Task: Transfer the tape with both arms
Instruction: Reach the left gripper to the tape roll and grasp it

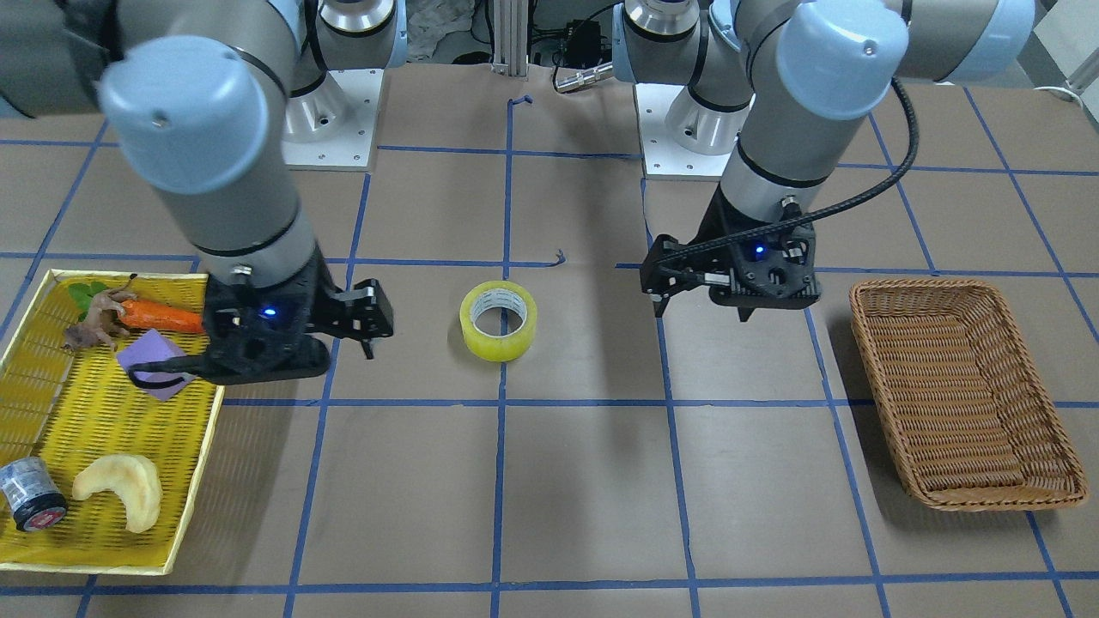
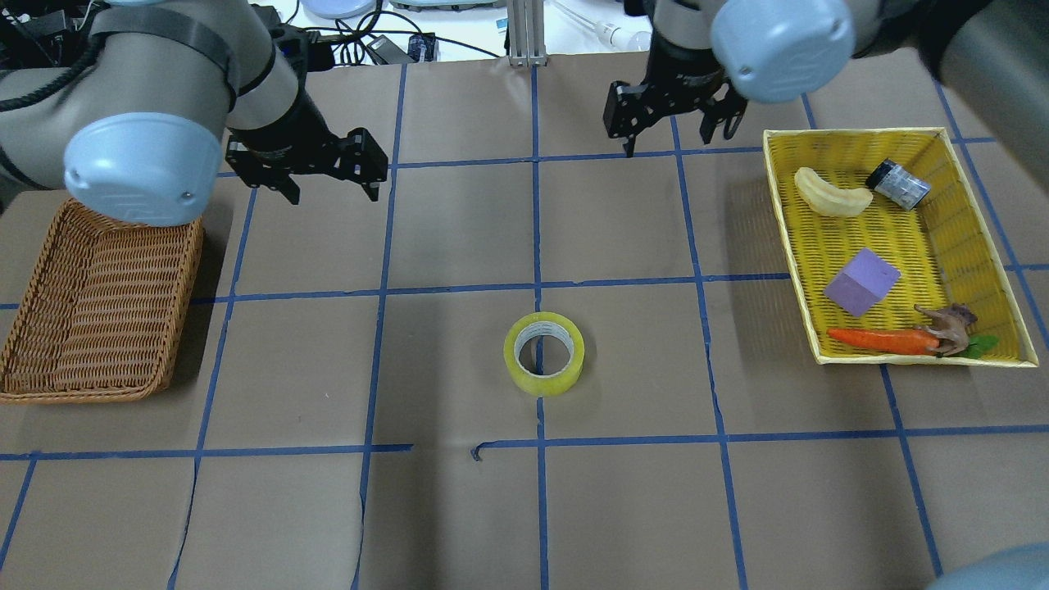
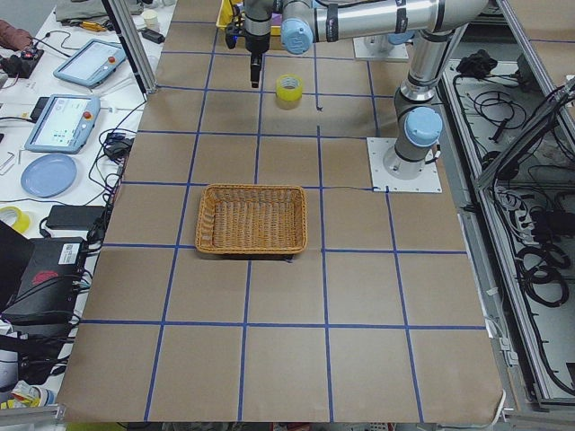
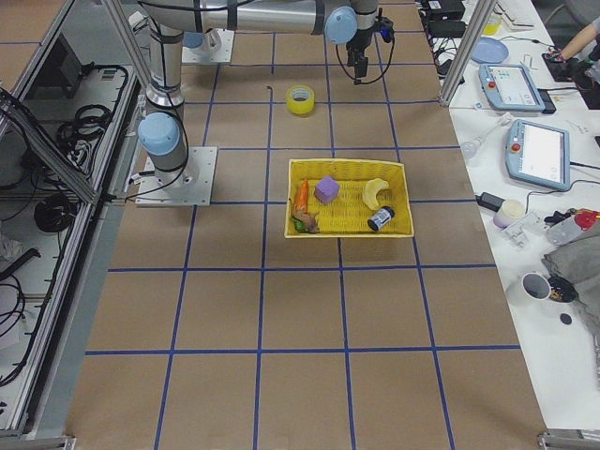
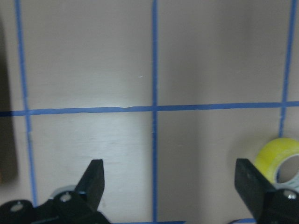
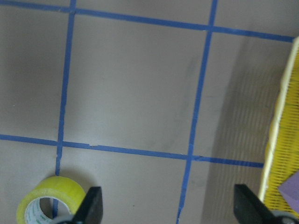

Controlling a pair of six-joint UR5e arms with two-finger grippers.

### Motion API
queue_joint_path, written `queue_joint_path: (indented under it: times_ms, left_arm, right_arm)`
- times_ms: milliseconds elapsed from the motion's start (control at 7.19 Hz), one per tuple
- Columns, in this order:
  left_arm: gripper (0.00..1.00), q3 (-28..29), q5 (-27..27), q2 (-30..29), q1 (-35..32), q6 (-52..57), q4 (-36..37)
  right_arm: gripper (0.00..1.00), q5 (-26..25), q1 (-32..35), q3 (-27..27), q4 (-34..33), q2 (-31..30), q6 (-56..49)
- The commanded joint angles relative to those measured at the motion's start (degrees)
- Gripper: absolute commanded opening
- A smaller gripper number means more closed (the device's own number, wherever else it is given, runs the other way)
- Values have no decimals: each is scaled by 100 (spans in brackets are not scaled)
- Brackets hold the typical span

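The tape [image 1: 500, 345], a yellowish roll with a grey-white core, lies flat on the brown table at the middle; it also shows in the overhead view [image 2: 544, 383]. My left gripper [image 2: 332, 190] is open and empty, hovering beyond the tape toward the wicker basket side; in the front view it is on the right [image 1: 702, 311]. Its wrist view shows the tape [image 5: 279, 156] at the lower right, outside the open fingers [image 5: 93, 179]. My right gripper [image 2: 668, 141] is open and empty, between the tape and the yellow tray. Its wrist view shows the tape [image 6: 46, 198] at the lower left.
A brown wicker basket [image 2: 98, 311] stands on my left side. A yellow tray [image 2: 955, 238] on my right holds a carrot [image 2: 881, 340], a purple cube [image 2: 860, 281], a pale curved piece [image 2: 829, 194], a small dark cylinder [image 2: 899, 184] and a brown figure. Blue tape lines grid the table.
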Motion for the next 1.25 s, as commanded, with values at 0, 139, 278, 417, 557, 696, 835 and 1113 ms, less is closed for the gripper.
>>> queue_joint_path:
  times_ms: [0, 139, 278, 417, 557, 696, 835, 1113]
  left_arm:
    - [100, -488, -241, -363, -552, -333, 867]
    - [100, -927, -242, -530, -877, -516, 1481]
    - [100, -1227, -259, -749, -1089, -822, 1905]
    - [100, -1309, -407, -900, -1387, -1086, 1935]
    - [100, -1309, -583, -1040, -1564, -1385, 1927]
    - [100, -1335, -584, -1137, -1644, -1405, 1910]
    - [100, -1423, -584, -1199, -1645, -1406, 1909]
    - [100, -1494, -549, -1279, -1662, -1388, 1909]
  right_arm:
    - [100, 31, -546, -72, 495, -531, -103]
    - [100, 22, -573, -46, 680, -742, -129]
    - [100, 13, -573, -2, 943, -988, -251]
    - [100, 13, -573, 24, 989, -1060, -261]
    - [100, 13, -564, 24, 998, -1078, -270]
    - [100, 13, -555, 33, 1016, -1078, -262]
    - [100, 13, -564, 51, 1016, -1078, -270]
    - [100, 31, -564, 86, 1016, -1078, -270]
